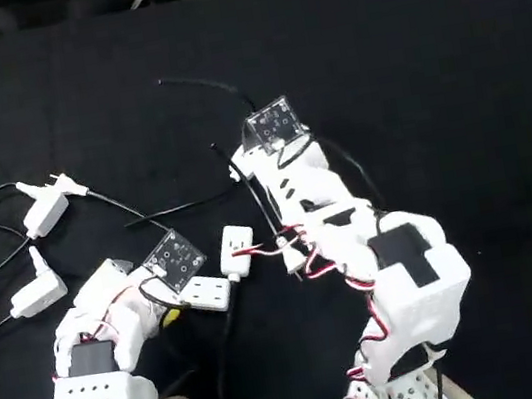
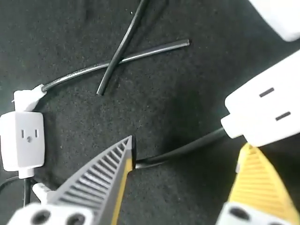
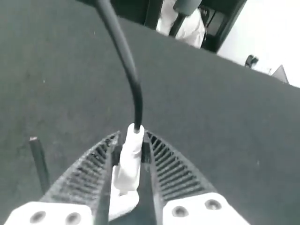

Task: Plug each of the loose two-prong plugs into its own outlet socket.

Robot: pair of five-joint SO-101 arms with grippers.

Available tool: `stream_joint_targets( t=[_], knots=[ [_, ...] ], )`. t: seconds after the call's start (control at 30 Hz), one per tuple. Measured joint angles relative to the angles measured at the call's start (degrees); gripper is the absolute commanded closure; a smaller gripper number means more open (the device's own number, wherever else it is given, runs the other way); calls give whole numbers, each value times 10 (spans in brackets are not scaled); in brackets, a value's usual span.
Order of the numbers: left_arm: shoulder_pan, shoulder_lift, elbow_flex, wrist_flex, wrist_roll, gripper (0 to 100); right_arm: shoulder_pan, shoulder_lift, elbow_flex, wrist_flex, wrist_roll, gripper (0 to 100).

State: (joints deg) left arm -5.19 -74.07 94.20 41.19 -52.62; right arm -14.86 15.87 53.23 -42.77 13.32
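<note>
Plug (image 3: 127,161), white, with a black cable (image 3: 125,56) rising from its end, is pinched tight between the ribbed fingers of the right gripper (image 3: 131,137), with the black table (image 3: 225,131) behind. Left gripper (image 2: 187,144) is low over the table with its jaws spread wide and nothing between them. A white two-slot outlet socket (image 2: 267,108) lies just beside the tip of the yellow finger (image 2: 255,183). A second socket (image 2: 22,139) sits off past the grey finger. Two outlet sockets with white plugs (image 1: 45,209) at their ends lie at the table's left side, cables trailing off the edge.
</note>
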Motion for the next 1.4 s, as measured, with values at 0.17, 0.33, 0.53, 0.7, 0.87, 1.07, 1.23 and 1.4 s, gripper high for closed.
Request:
stream_joint_targets(
  t=[0.17, 0.33, 0.53, 0.7, 0.87, 1.07, 1.23, 1.4],
  knots=[
    [0, 0, 0, 0, -2, 657, 0, 0, 0, -7, 0, 987],
    [0, 0, 0, 0, -3, 657, 0, 0, 0, -7, 0, 987],
    [0, 0, 0, 0, -3, 657, -6, 0, 28, -13, 37, 987],
    [0, 0, 0, 0, -3, 658, -14, -1, 30, -17, 49, 987],
    [0, 0, 0, 0, -3, 658, -14, -1, 30, -17, 49, 987],
    [0, 0, 0, 0, -3, 658, -14, 31, -4, -17, 47, 987],
    [0, 0, 0, 0, -3, 658, -15, 34, -10, -17, 47, 987],
    [0, 0, 0, 0, -3, 658, -15, 37, -12, -15, 47, 987]
  ],
)
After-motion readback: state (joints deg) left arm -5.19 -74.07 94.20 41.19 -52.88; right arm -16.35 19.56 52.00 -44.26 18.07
